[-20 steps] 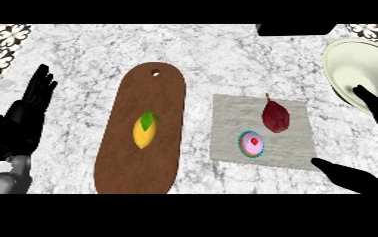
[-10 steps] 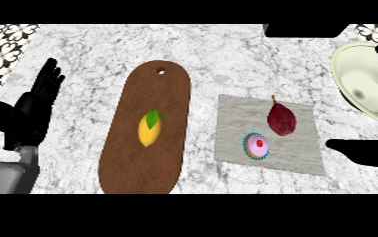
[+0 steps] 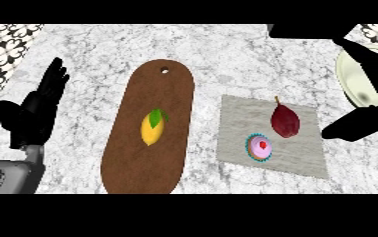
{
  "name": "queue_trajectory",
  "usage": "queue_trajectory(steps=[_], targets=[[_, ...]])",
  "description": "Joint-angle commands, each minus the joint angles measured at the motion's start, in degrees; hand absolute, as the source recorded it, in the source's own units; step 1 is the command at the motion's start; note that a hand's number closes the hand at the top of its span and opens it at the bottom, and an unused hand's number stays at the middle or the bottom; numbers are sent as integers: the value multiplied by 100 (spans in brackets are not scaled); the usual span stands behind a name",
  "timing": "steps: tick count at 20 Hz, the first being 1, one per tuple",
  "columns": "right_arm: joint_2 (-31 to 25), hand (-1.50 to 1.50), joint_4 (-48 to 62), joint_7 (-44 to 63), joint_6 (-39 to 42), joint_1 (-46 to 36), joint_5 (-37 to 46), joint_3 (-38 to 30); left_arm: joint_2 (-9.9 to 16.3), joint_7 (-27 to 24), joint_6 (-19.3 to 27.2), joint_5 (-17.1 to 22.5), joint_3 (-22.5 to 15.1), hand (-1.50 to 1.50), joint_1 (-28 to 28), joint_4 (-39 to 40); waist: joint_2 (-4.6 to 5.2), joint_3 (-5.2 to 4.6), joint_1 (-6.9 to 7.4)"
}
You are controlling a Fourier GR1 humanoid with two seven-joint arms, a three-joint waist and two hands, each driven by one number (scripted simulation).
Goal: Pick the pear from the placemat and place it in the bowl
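1. Counter (image 3: 221, 51): white and grey marbled stone top, filling the view; a strip of black-and-white patterned tile showed at the far left corner.
2. Placemat (image 3: 295, 156): grey rectangle with a woven-looking, mottled surface, lying flat right of centre, slightly skewed to the counter edge.
3. Pear (image 3: 285, 121): dark red, teardrop-shaped, smooth skin, with a thin stem pointing to the far side. It lay on the far part of the placemat, untouched by either hand.
4. Cupcake (image 3: 260, 147): round, pink icing with a red dot on top, in a teal fluted case; on the placemat just near and left of the pear, apart from it.
5. Cutting board (image 3: 148, 181): long oval of dark brown wood, with a small hanging hole at its far end; left of the placemat, not touching it.
6. Lemon (image 3: 152, 131): yellow, oval, with a green leaf at its far end; resting mid-board.
7. Bowl (image 3: 354, 81): pale cream, round and smooth, cut off by the right edge, well to the far right of the placemat.
8. Left hand (image 3: 37, 111): black, released, fingers straight and pointing to the far side, at the left edge above the counter, grasping nothing.
9. Right hand (image 3: 353, 127): black, seen as a dark shape at the right edge just beside the placemat; whether released or clenched could not be told.
10. No readable writing or brand marks on any item.
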Motion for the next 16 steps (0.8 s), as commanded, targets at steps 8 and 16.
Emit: queue_trajectory(steps=[8,16], targets=[[392,-150,1441,274,1220,-466,-428,658,-20,159,-160,-8,182,0,32,-119,-25,8,-92],[566,-150,2369,-96,1400,-755,-30,943,-171,229,-151,-168,239,0,-28,-157,-16,11,-101]])
